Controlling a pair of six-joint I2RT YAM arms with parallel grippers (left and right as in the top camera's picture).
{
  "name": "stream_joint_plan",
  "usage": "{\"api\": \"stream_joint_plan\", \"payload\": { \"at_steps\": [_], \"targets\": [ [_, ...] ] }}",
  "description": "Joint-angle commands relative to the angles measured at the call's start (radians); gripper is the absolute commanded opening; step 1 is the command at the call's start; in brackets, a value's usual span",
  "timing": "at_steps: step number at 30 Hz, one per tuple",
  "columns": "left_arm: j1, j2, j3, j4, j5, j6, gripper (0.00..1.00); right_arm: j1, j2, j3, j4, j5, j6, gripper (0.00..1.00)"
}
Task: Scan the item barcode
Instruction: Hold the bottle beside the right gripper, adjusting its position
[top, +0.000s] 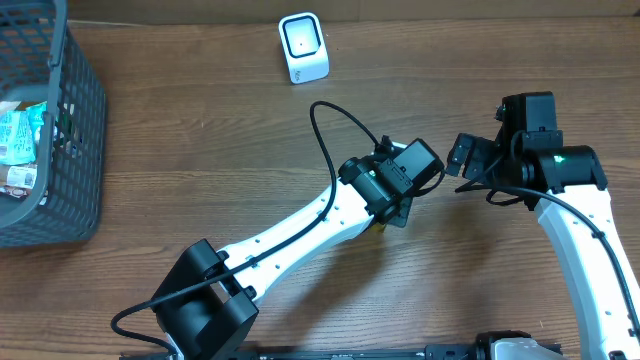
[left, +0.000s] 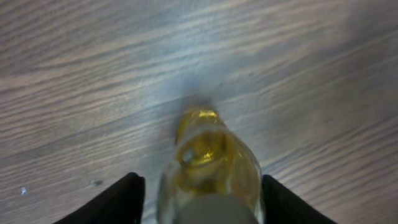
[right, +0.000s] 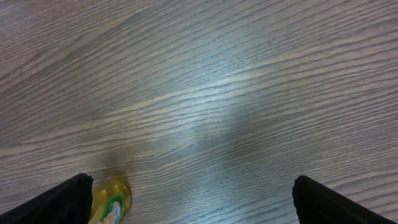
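The item is a clear bottle of yellow liquid (left: 208, 155) with a grey cap, its far end down on the wooden table. My left gripper (left: 202, 208) straddles it. The right finger sits against the glass, and a strip of table shows between the left finger (left: 121, 199) and the bottle, so the jaws are open. From overhead the left gripper (top: 392, 205) hides all of the bottle but a yellow speck (top: 379, 226). My right gripper (right: 193, 208) hangs wide open and holds nothing. The bottle's green-labelled end (right: 111, 202) lies by its left finger. The white scanner (top: 303, 47) stands at the table's far edge.
A dark mesh basket (top: 75, 130) with several packets stands at the left edge. The right gripper (top: 462, 158) hovers just right of the left gripper, the two close together. Bare wood lies between them and the scanner.
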Motion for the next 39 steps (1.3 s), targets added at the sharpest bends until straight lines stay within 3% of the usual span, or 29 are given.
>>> {"api": "stream_joint_plan", "payload": {
  "at_steps": [1,9,13,21,32,36,39],
  "targets": [
    [0.003,-0.001,0.026,-0.013,0.017,0.022,0.53,-0.002,-0.006,0.021,0.002,0.010,-0.006,1.00],
    [0.004,0.000,0.026,0.002,0.006,-0.014,0.30,-0.002,-0.006,0.021,0.002,0.010,-0.006,1.00],
    [0.005,-0.001,0.026,0.029,-0.048,-0.091,0.28,-0.002,-0.006,0.021,0.002,0.010,-0.006,1.00],
    [0.005,-0.001,0.026,0.089,-0.100,-0.141,0.33,-0.002,-0.006,0.021,0.002,0.010,-0.006,1.00],
    [0.005,0.001,0.019,0.078,-0.100,-0.153,0.33,-0.002,-0.006,0.021,0.002,0.010,-0.006,1.00],
    [0.005,0.001,0.019,0.078,-0.100,-0.170,0.43,-0.002,-0.006,0.021,0.002,0.010,-0.006,1.00],
    [0.005,0.001,0.019,0.078,-0.100,-0.169,0.61,-0.002,-0.006,0.021,0.002,0.010,-0.006,1.00]
  ]
}}
